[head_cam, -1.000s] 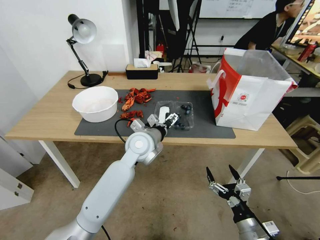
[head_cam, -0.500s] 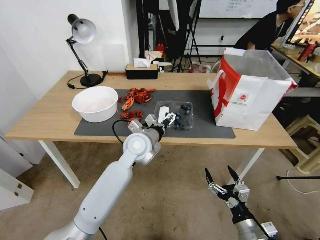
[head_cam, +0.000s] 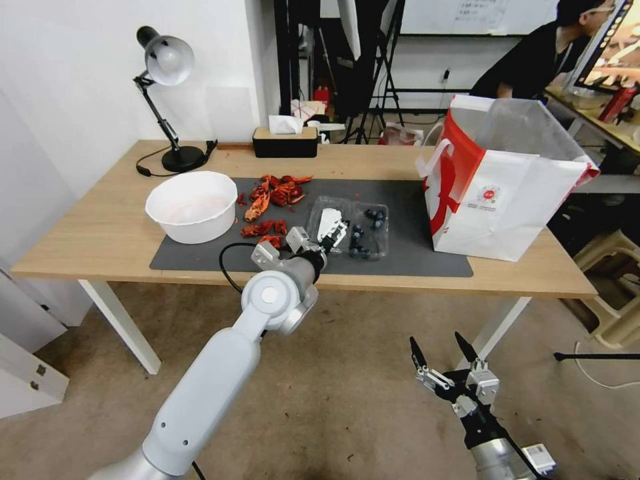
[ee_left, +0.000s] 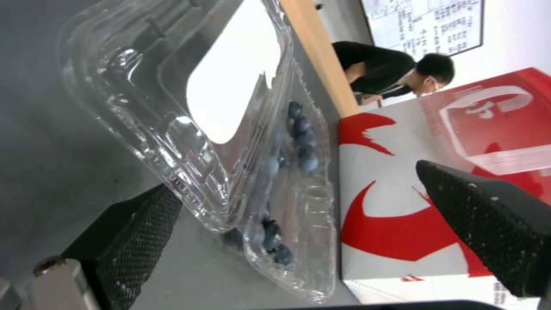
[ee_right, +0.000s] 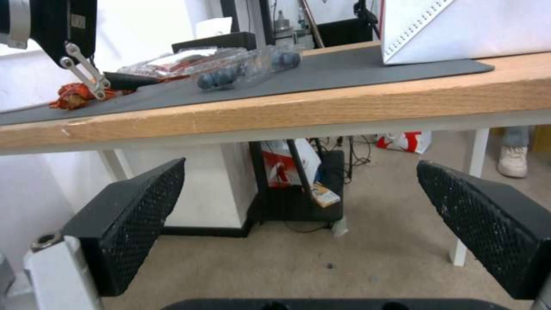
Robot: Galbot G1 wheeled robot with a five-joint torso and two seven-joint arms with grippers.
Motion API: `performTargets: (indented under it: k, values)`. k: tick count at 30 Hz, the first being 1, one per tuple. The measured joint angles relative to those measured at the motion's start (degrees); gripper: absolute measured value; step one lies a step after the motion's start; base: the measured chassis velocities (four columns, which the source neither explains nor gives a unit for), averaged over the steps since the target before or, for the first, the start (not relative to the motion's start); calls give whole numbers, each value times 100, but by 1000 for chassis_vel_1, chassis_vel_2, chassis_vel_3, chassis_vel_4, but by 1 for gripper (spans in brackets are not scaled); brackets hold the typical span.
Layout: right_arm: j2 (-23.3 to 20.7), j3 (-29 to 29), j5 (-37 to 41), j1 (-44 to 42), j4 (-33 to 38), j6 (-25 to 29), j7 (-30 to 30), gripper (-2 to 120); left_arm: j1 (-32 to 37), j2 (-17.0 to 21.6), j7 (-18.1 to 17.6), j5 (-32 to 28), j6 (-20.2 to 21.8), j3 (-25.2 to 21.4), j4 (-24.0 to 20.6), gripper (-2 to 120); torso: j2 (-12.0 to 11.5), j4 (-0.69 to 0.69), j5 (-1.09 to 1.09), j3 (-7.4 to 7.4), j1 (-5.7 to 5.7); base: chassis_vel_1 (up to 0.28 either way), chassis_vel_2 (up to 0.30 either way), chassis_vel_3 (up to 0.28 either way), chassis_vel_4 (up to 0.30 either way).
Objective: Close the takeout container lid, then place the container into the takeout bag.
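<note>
1. One container point(head_cam: 365, 231) on the grey mat point(head_cam: 413, 200), mid-table, w/ dark blueberries in the right half. Its lid point(ee_left: 172, 103), one white sticker on it, is tilted up partway, not shut.
2. One bag point(head_cam: 507, 193), upright at the table's right end, just right of the container, mouth open.
3. Left gripper point(head_cam: 335, 233) at the lid's near edge, claw spread wide; in the left wrist view one finger point(ee_left: 135, 224) sits low on the mat beside the lid, the other is well apart on the bag side. Can't tell if it touches the plastic.
4. Right gripper point(head_cam: 442, 351) hangs low, nearer than the table edge and below it, claw spread, holding nothing.
5. Other stuff: one white bowl point(head_cam: 191, 205) at the mat's left end; two heaps of red crayfish shells point(head_cam: 272, 193) between bowl and container; one desk lamp point(head_cam: 163, 63) far left; one tissue box point(head_cam: 285, 141) at the far edge.
6. Nothing stands between container and bag, just bare mat.
</note>
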Motion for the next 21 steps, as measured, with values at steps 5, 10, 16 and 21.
performTargets:
  k: [5, 10, 16, 21]
  values:
    - [0, 0, -1, -5, -2, 3, -2, 100, 33, 21, 202, 51, -42, 0, -41, 100, 1, -1, 0, 0, -1, 0, 0, 0, 0]
    - [13, -1, -16, -6, -8, 19, -4, 100, 56, 83, 550, 129, -70, -1, -89, 100, 2, -2, 0, -1, -2, 0, 0, 0, 0]
    - [22, -12, -33, -3, -14, 26, -5, 100, 88, 165, 957, 252, -49, 1, -122, 100, 2, -2, 0, -1, -2, 0, 0, 0, 0]
    - [16, -12, -40, 2, -14, 27, -6, 100, 119, 215, 1252, 284, -20, 11, -143, 100, 2, -2, 0, -1, -2, 0, 0, 0, 0]
